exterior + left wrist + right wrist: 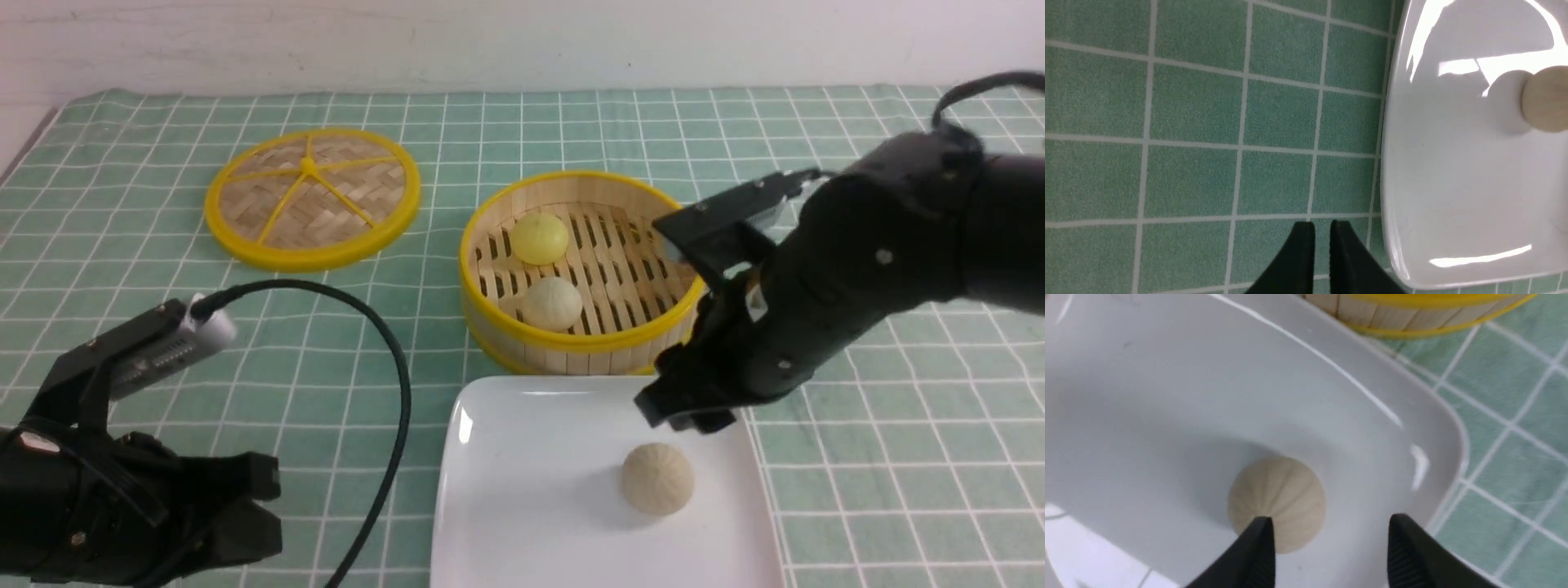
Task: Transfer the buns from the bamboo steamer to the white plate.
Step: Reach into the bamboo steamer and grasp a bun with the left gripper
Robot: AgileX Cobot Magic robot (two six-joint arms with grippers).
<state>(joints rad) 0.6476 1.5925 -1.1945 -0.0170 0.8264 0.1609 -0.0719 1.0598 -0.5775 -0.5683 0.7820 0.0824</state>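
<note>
One pleated beige bun (657,479) (1276,500) lies free on the white plate (522,457) (1167,396), towards its right side. My right gripper (686,412) (1331,531) hovers just above it, open, and holds nothing; the bun sits by one fingertip. The bamboo steamer (571,343) (1412,314) stands just behind the plate. Inside it are a smooth yellow bun (539,238) and a pleated off-white bun (552,303). My left gripper (253,506) (1322,228) hovers at the near left, shut and empty, beside the plate's (1453,183) left rim. The beige bun (1545,100) shows there too.
The steamer's woven lid (312,198) with its yellow rim lies flat at the back left. A black cable (392,351) arcs from the left arm's camera across the green checked cloth, close to the plate's left edge.
</note>
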